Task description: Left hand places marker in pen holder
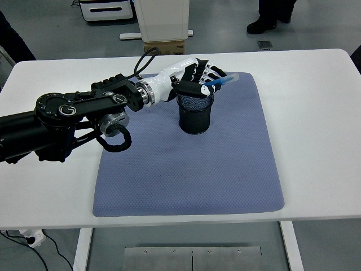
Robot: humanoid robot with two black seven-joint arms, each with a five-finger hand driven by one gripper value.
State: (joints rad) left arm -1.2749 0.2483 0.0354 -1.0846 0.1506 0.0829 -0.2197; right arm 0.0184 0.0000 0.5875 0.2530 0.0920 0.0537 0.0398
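Marker (pixel 221 82): blue barrel with a pale tip, held nearly level and tilted slightly up toward the right, above the far rim of the pen holder; its right end sticks out past the fingers, its left end is hidden in the grip
Left hand (pixel 198 79): white palm with black finger segments, fingers curled round the marker, poised directly over the holder's opening; thumb side faces down toward the rim
Left arm: black, comes in from the left edge and stretches across the tabletop toward the upper right, wrist white and roughly level, a black cable looping behind the forearm
Pen holder (pixel 195 114): black mesh cup, upright, on the far middle part of the mat, right beneath the hand; whether the hand touches its rim cannot be told
Mat (pixel 192 175): blue-grey textured cloth, lying flat in the middle of the tabletop, its near part bare
Tabletop (pixel 316 135): white, carrying the mat
Right hand: not seen
Background: a person's dark shoes (pixel 262 23) on the floor beyond the far edge
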